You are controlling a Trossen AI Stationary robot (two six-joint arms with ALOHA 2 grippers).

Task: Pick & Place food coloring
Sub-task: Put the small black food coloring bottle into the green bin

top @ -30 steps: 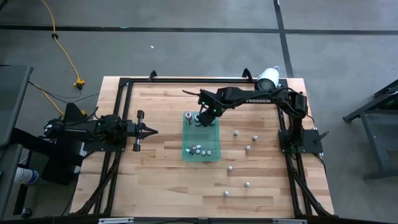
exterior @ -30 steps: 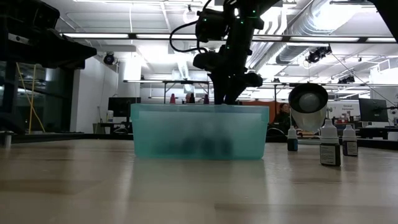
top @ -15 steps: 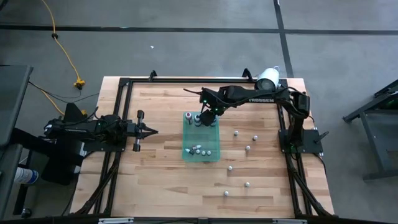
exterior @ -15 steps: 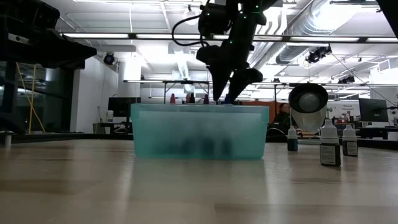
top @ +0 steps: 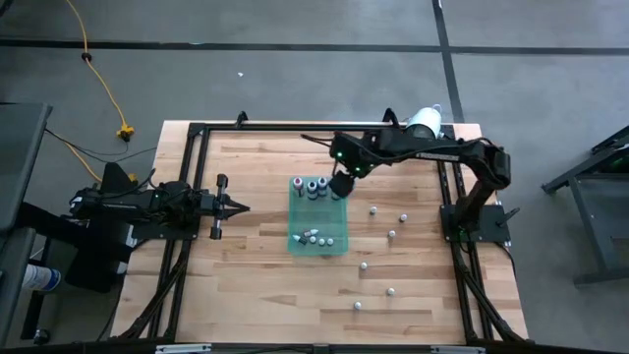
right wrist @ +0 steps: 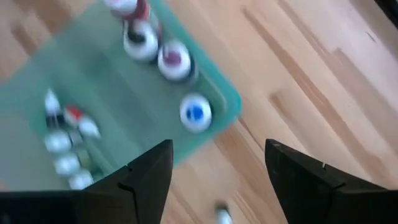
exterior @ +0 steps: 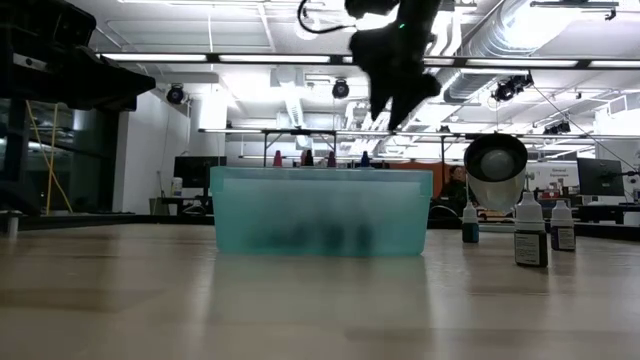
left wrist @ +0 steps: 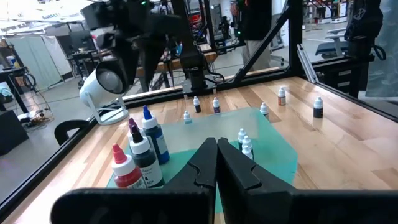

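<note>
The food coloring bottles are split between tray and table. Several larger ones with red, dark and blue tops [right wrist: 195, 112] stand at the far end of the green tray [top: 317, 218], and small whitish ones [top: 313, 236] lie at its near end. More bottles [top: 391, 234] stand loose on the table to the right. My right gripper [top: 341, 185] hangs open above the tray's far right corner, clear of the bottles [exterior: 395, 85]. My left gripper [top: 241, 206] waits shut, left of the tray.
A white cylinder [top: 425, 123] lies at the table's far right corner. Loose bottles [top: 364, 265] dot the right and near part of the table, and some [exterior: 530, 235] stand upright right of the tray. A dark frame [top: 197, 133] edges the table.
My right gripper stood low at the tray's far end, opened its fingers there, then rose clear above the tray's rim and moved toward the table's right. The bottles at the far end of the tray stay upright where it was.
</note>
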